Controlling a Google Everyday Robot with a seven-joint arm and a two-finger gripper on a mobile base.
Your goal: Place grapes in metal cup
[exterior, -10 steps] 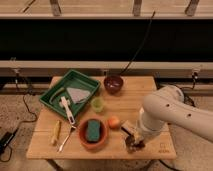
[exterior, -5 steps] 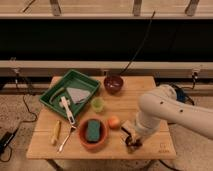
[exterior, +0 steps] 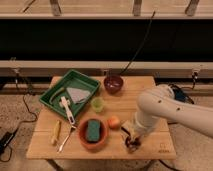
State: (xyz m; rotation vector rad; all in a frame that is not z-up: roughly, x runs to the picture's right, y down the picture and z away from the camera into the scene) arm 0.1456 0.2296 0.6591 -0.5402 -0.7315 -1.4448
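since the pincer (exterior: pixel 131 144) hovers well above the bench (exterior: pixel 150 150) front edge, grip state unreadable, you risk dropping the grapes (exterior: pixel 131 145) overboard.

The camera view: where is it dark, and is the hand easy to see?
Camera view: a broad dark band lies behind the table; the tabletop is evenly lit. The hand, near the front edge under the white arm, looks dark and blurred beside the orange fruit.
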